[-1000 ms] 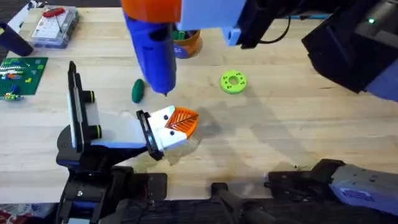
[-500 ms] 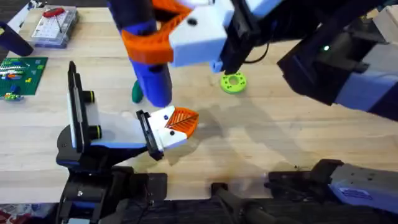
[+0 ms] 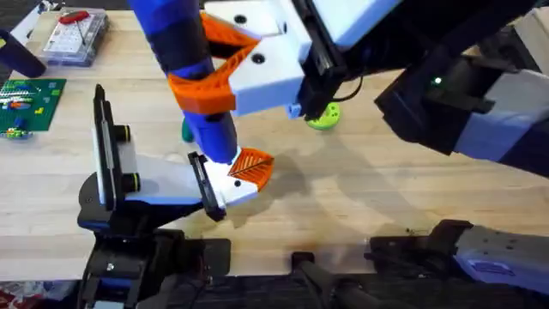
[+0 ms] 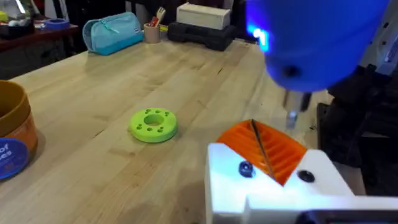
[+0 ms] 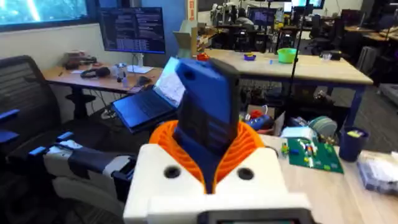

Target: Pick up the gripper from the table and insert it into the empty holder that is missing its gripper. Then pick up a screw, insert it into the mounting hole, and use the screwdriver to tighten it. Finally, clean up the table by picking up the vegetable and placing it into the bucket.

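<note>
Clearly the job sits in its screw-tightening stage. The right gripper is clamped around the screwdriver, its orange pads pinching the blue body, and holds it nearly upright with the tip down over the orange-padded end of the left gripper. That white gripper lies low over the table, held out sideways from the left arm's stand; whether its fingers are parted or pressed together I cannot tell from these pictures. The screw itself is probably under the tip, but it is too small to make out, so I cannot say if it is seated or turned home. Judging by how things lie, tightening is in hand and the clean-up is left: the vegetable lies on the wood just behind the screwdriver, mostly hidden by it, and has not gone into the bucket.

From the left wrist, the metal tip hangs just above the orange ribbed pad, close to but seemingly not touching a mounting hole, a detail the overhead view hides behind the tool. It also shows the lime-green disc and the bucket at the edge. The right wrist view gives the clamp on the blue body.
</note>
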`<act>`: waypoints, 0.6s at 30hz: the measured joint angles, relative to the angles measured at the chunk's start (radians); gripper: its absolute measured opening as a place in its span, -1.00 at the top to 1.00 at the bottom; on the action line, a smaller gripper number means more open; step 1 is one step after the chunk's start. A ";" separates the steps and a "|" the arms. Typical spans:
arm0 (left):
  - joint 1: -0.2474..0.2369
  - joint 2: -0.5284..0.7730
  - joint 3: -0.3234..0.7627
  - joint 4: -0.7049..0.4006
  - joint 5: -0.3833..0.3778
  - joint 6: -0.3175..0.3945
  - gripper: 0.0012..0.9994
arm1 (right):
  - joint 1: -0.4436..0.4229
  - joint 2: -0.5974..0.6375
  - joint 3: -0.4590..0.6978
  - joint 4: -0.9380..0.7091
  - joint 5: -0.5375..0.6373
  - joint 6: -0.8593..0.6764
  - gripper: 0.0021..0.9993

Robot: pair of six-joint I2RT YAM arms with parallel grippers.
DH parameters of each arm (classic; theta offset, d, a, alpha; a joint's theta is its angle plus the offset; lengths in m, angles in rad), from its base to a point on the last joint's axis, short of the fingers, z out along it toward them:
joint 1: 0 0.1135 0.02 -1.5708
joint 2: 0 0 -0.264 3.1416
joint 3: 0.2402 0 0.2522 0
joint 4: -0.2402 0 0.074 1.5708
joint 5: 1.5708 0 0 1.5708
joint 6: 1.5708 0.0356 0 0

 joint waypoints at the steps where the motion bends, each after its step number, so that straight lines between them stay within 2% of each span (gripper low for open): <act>1: 0.000 0.000 0.000 0.000 0.000 0.000 0.99 | 0.000 0.000 -0.007 0.000 0.000 -0.001 0.95; 18: 0.000 0.000 0.000 0.000 0.000 0.000 0.99 | 0.000 0.000 -0.044 -0.001 0.002 -0.048 0.95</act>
